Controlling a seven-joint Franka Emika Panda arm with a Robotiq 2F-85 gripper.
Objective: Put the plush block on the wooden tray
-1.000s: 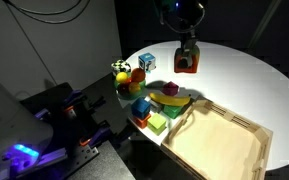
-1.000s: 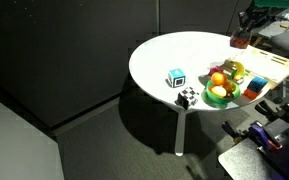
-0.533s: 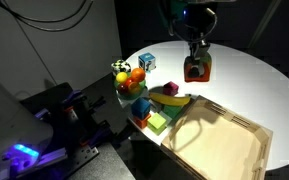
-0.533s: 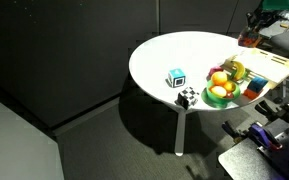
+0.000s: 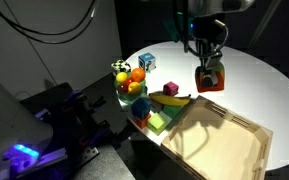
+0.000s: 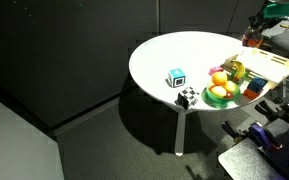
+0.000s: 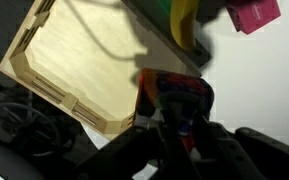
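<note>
My gripper [image 5: 208, 70] is shut on the orange-red plush block [image 5: 210, 80] and holds it in the air above the white table, just beyond the far edge of the wooden tray [image 5: 222, 140]. In an exterior view the block [image 6: 252, 39] shows at the right edge, above the tray [image 6: 274, 68]. In the wrist view the block [image 7: 176, 95] sits between the dark fingers, with the tray [image 7: 84, 70] to the left below it.
A green bowl of toy fruit [image 5: 132, 84], a pale blue-and-white cube [image 5: 146, 61], a checkered cube [image 5: 119, 67], a yellow banana [image 5: 174, 99] and small coloured blocks [image 5: 149, 113] lie beside the tray. The round white table [image 5: 254, 80] extends behind.
My gripper has carried the plush block from the back of the table toward the tray, nearer its far edge.
</note>
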